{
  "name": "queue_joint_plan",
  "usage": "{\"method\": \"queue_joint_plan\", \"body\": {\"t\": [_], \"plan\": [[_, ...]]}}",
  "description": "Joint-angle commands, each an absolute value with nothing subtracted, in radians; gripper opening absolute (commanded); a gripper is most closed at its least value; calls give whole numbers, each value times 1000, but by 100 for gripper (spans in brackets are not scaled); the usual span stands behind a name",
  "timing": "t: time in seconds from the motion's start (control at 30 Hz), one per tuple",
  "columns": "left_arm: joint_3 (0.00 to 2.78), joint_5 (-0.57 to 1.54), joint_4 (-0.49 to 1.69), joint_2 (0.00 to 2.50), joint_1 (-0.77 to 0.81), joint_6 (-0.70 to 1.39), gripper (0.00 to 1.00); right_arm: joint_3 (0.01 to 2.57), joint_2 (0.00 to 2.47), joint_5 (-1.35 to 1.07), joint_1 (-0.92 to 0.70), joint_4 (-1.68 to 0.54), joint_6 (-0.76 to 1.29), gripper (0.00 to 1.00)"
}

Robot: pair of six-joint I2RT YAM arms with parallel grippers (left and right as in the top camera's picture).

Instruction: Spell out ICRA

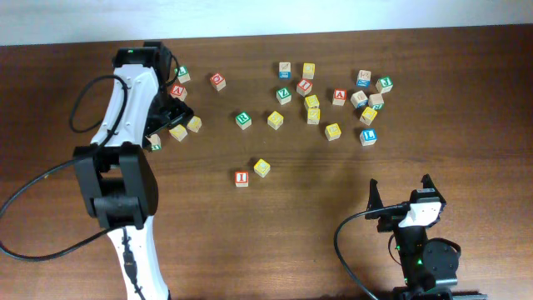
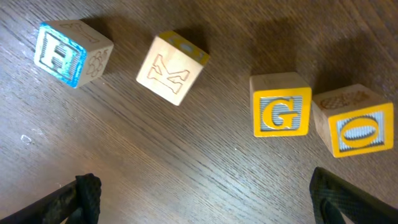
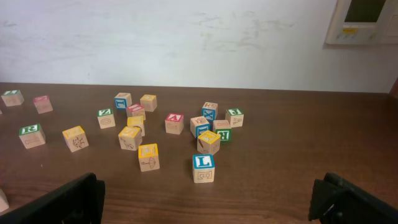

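A red I block stands at the table's middle front with a yellow block beside it. A red A block lies in the far right cluster, and another red A block lies by the left arm. My left gripper is open and empty over the far left cluster. Its wrist view shows a blue H block, a K block, a yellow G block and a yellow O block ahead of the fingers. My right gripper is open and empty near the front right.
Several lettered blocks are scattered across the far middle and right, among them a blue L block, closest to the right gripper. A red block and a green block lie apart at the far middle. A white wall stands behind the table.
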State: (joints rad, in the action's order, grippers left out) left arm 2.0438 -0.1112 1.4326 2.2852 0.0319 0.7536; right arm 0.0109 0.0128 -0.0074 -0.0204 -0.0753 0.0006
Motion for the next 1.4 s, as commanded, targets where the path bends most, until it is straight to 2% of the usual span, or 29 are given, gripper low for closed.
{"method": "queue_joint_plan", "body": {"t": [0.0,0.23,0.33,0.4,0.53,0.67,0.77,0.87,0.93,1.03,1.07,1.17,1.37], "plan": [[2041,-118,1441,2261,30,762,100,6,7,-3,-26,-81,4,98],[2041,-113,1453,2261,30,762,99,6,7,-21,-26,-71,6,98],[2041,-113,1485,2261,30,762,99,6,7,-375,-26,-37,156,98],[2041,-113,1510,2261,30,762,99,6,7,-603,-26,116,244,98],[2041,-113,1508,2261,30,762,99,8,7,-608,-26,482,331,98],[2041,-113,1508,2261,30,762,99,143,52,-530,-26,495,260,98],[2041,-113,1508,2261,30,762,99,369,268,-534,-26,367,166,98],[2041,-113,1508,2261,30,762,99,581,494,-652,-26,231,98,98],[2041,-113,1508,2261,30,762,99,819,721,-761,-27,-3,81,98],[2041,-113,1508,2261,30,762,99,1051,935,-817,-27,-279,59,98],[2041,-113,1508,2261,30,762,99,1190,1055,-830,-41,-458,7,98],[2041,-113,1508,2261,30,762,99,1388,1251,-752,-138,-687,-110,98],[2041,-113,1508,2261,30,762,99,1510,1539,-477,-356,-851,-180,98]]}}
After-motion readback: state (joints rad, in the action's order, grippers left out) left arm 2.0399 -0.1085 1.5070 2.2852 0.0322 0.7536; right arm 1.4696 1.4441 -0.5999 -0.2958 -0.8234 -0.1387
